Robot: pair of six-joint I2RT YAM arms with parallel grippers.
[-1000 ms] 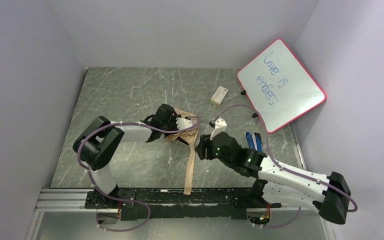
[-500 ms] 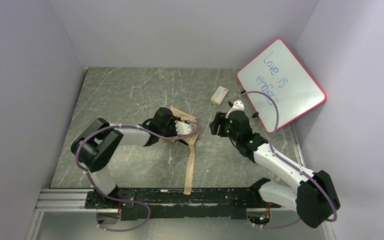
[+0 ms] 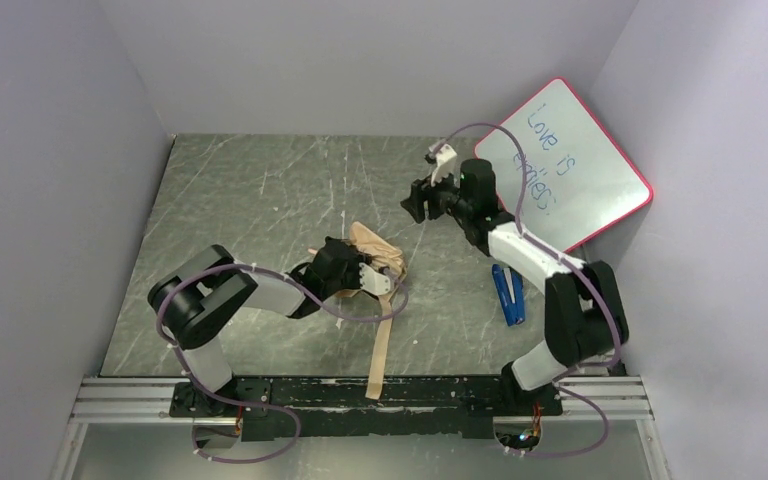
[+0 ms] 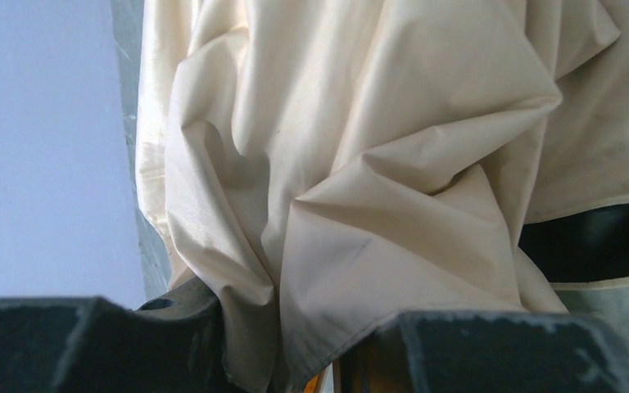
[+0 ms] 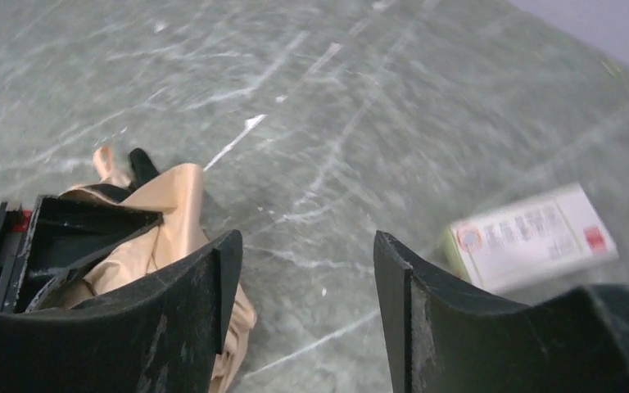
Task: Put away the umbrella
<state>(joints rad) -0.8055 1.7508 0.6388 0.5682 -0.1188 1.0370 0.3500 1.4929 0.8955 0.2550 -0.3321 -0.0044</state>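
Observation:
The umbrella (image 3: 377,249) lies bunched at mid-table, tan fabric outside with a little black showing, and its tan strap (image 3: 380,345) trails toward the near edge. My left gripper (image 3: 358,277) is shut on the umbrella. The left wrist view is filled with creased tan fabric (image 4: 377,164) squeezed between the jaws (image 4: 295,348), and a sliver of orange handle (image 4: 324,381) shows below. My right gripper (image 3: 415,200) hangs open above the back of the table, apart from the umbrella. Nothing lies between its fingers (image 5: 307,241), and the umbrella (image 5: 172,205) sits to their lower left.
A pink-framed whiteboard (image 3: 565,170) leans in the back right corner, right behind the right arm. A small blue stapler-like object (image 3: 507,293) lies on the table to the right. A small white box (image 5: 532,237) lies just right of the right fingers.
The right arm has swung from beside the umbrella up and back toward the whiteboard, jaws a little wider. The left gripper and the umbrella have shifted slightly toward the near edge.

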